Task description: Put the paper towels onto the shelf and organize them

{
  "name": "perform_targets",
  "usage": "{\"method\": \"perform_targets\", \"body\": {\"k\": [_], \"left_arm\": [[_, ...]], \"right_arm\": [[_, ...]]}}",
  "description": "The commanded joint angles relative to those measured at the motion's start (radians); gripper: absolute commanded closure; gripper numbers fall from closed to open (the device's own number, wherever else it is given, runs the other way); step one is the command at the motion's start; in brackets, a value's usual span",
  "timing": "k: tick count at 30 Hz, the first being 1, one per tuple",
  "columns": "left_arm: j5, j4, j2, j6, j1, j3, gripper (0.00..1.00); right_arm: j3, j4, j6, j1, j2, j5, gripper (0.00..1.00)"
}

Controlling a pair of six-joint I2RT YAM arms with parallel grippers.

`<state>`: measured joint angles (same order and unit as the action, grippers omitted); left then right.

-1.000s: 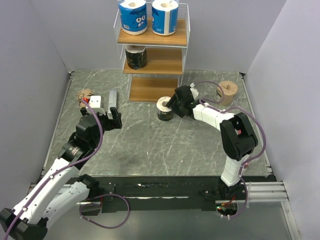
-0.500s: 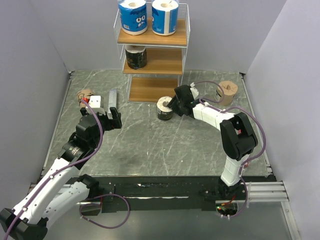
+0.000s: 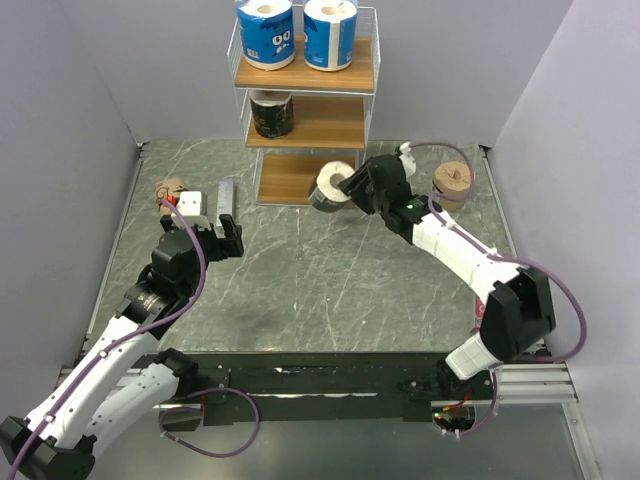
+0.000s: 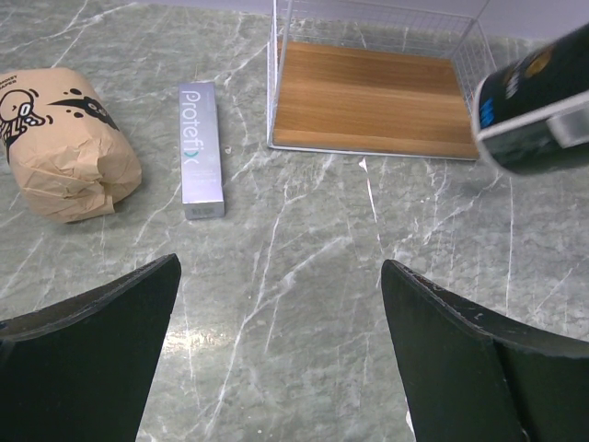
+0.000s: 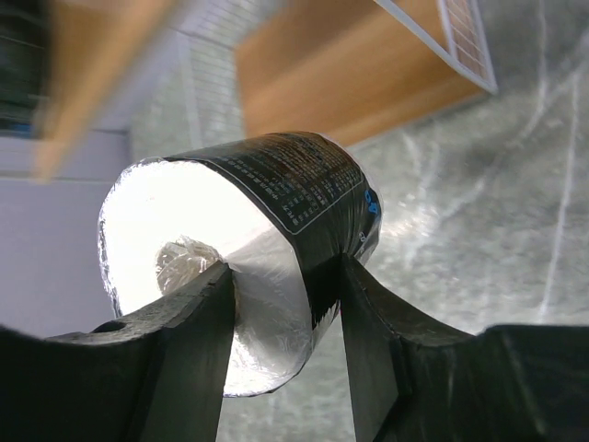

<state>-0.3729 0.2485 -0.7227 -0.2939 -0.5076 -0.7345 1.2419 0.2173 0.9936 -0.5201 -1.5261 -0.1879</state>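
Observation:
The shelf (image 3: 306,120) stands at the back. Two blue-and-white rolls (image 3: 266,32) sit on its top tier and one black roll (image 3: 271,113) on the middle tier. My right gripper (image 3: 345,186) is shut on a second black roll (image 3: 331,186) and holds it in the air in front of the bottom tier; one finger is in its centre hole (image 5: 276,276). That roll also shows in the left wrist view (image 4: 534,110). A tan roll (image 3: 453,184) stands at the right. A brown paper bag lies at the left (image 4: 64,143). My left gripper (image 3: 221,237) is open and empty.
A flat grey bar (image 3: 226,196) lies left of the shelf, also in the left wrist view (image 4: 201,147). Grey walls close in the left, right and back.
My right gripper has lifted the black roll off the table and carried it up and back toward the shelf's bottom tier. The left arm has not moved.

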Motion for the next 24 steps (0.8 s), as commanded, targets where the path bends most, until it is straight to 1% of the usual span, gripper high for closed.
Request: {"method": "perform_targets", "body": {"k": [1,7,13,17,24], "left_arm": [[-0.018,-0.032,0.014,-0.011,0.003,-0.029,0.04],[-0.021,-0.032,0.022,-0.010,0.003,-0.028,0.04],[-0.023,-0.032,0.028,-0.010,0.003,-0.025,0.03],[-0.024,-0.031,0.032,-0.011,0.003,-0.025,0.04],[-0.021,-0.034,0.042,-0.011,0.001,-0.023,0.04]], "right_arm": [[0.082,-0.084,-0.009,-0.017,0.070,-0.067,0.59],[0.204,-0.079,-0.023,-0.020,0.043,-0.123,0.59],[0.329,-0.090,-0.029,-0.020,-0.038,-0.171,0.59],[0.442,-0.059,-0.023,-0.021,-0.098,-0.200,0.58],[0.554,-0.012,0.011,-0.024,-0.172,-0.254,0.56]]}}
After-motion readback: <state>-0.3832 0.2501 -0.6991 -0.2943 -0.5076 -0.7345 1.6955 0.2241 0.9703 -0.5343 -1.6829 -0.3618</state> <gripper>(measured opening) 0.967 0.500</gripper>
